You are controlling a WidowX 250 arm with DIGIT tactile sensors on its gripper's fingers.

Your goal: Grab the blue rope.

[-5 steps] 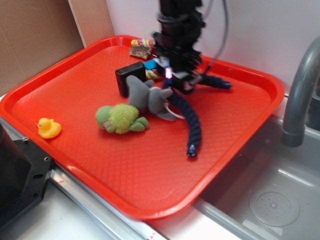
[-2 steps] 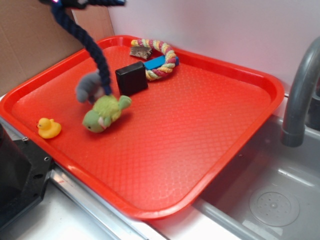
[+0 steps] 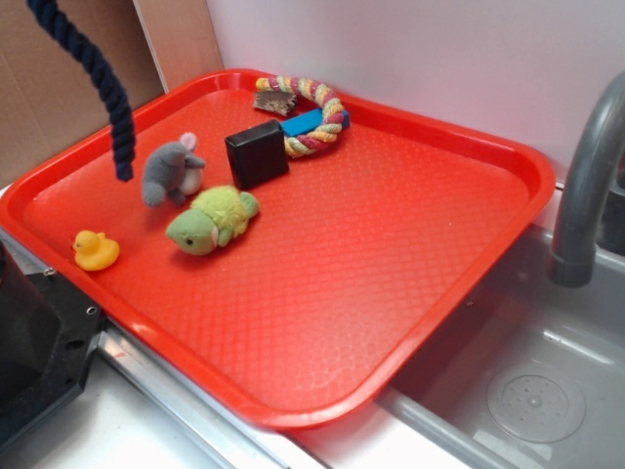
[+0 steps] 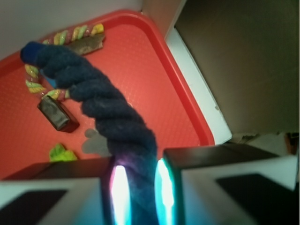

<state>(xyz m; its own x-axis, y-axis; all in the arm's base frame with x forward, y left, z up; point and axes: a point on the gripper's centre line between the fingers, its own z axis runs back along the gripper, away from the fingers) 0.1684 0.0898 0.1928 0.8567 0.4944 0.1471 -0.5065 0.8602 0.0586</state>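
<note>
Toy kitchen test bench, grey sink and faucet sitting well away from the claw, red tray of toys lying below it, cardboard standing alongside as a backdrop

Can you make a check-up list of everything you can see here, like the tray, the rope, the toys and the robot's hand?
Surface: red tray, on a counter beside a sink.
Job's things: blue rope hangs in the air over the tray's left side, its lower end clear of the tray.
Clutter: grey plush mouse, green plush turtle, yellow rubber duck, black box, multicoloured rope ring, small blue block, brown piece at the back rim.
Grippers: gripper shows only in the wrist view, closed on the blue rope between its lit fingers.
Cables: nothing seen.
Surroundings: grey faucet, steel sink, cardboard, white wall.
</note>
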